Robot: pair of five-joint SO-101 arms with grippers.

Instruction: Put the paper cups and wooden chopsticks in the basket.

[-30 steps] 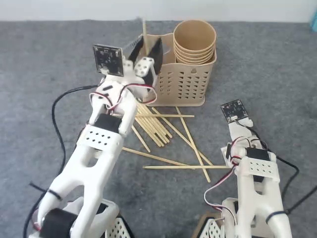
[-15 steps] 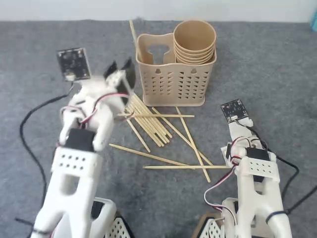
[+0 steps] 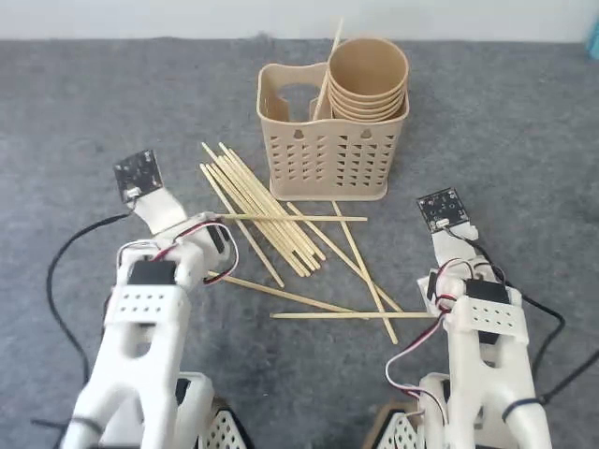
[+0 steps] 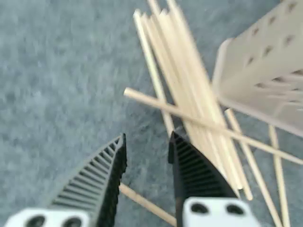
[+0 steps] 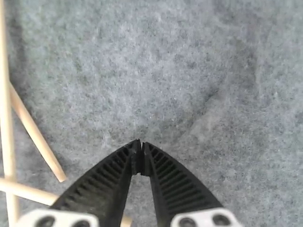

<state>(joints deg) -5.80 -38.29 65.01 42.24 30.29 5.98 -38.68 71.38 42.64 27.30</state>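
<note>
Jaws spread and empty on the left gripper [image 4: 147, 137], arm folded low, tips over the scattered wooden chopsticks [image 4: 189, 94] beside the basket [image 4: 265, 71], right gripper [image 5: 140, 142] pressed together, crouched over grey carpet [image 5: 189, 71]

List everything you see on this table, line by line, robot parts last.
basket: one, beige, at the far middle of the mat.
paper cups: one nested stack, brown, in the basket's right side.
standing chopstick: one, pale wood, in the basket, leaning by the cups.
loose chopsticks: a bundle and several strays, pale wood, on the mat in front of the basket.
mat: one, grey, under everything.
left gripper: black fingers, open, over the loose chopsticks.
right gripper: black fingers, shut, over bare mat.
</note>
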